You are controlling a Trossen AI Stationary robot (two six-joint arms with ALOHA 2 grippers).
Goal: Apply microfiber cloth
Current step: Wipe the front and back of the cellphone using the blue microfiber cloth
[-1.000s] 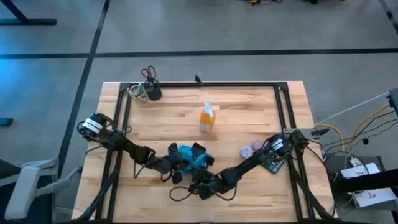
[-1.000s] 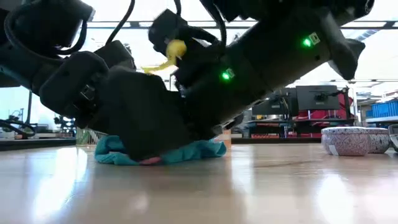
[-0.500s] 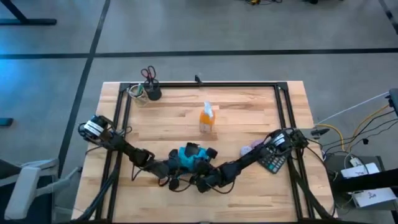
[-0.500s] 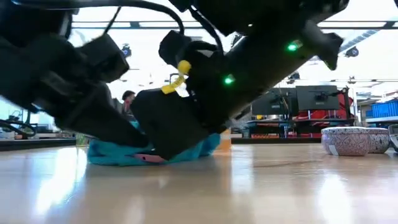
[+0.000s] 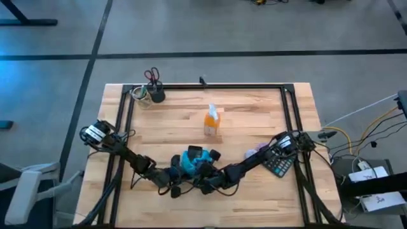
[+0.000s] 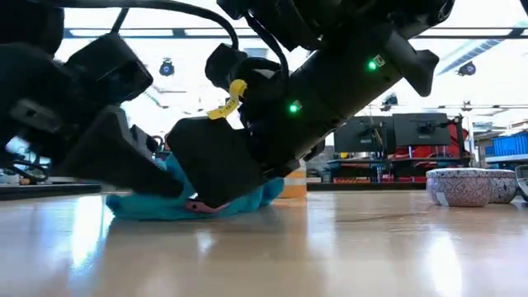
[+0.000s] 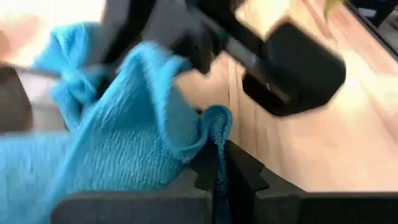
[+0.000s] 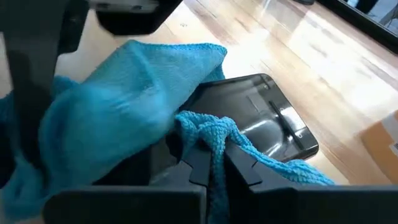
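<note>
While both arms have stayed by the table's near edge, left gripper [image 7: 217, 180] and right gripper [image 8: 211, 171] each pinch a fold of the microfiber cloth [image 5: 191, 160], now draped over the black phone [image 8: 261, 121] (wiping probably underway).

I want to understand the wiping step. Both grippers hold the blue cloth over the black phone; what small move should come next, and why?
Probably draw the microfiber cloth flat across the phone: the left gripper and right gripper each pinch a bunched edge, and part of the screen lies uncovered.
</note>
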